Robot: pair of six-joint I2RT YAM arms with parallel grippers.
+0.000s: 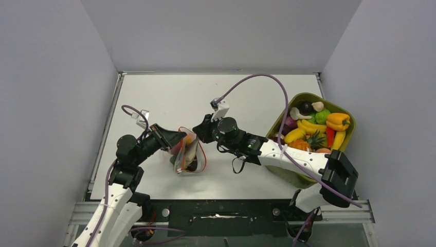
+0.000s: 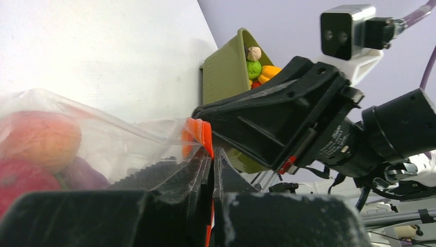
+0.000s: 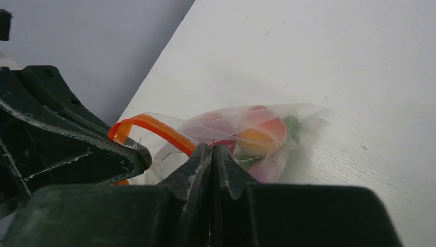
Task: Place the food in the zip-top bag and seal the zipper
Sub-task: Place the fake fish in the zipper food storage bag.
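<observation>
Clamped tight, my left gripper point(image 2: 212, 167) has the orange-red zipper point(image 2: 197, 133) caught between its fingers, and my right gripper point(image 3: 212, 157) is likewise pinched together on the mouth edge of the zip-top bag point(image 1: 186, 157), just where that strip curves down to its tips. The bag sits between my two grippers on the left half of the table point(image 1: 231, 103). Food point(image 3: 265, 133) shows through its clear plastic, an orange piece with red and purple ones beside it, while the olive-green tub point(image 1: 308, 95), well off to the right, holds many more pieces.
</observation>
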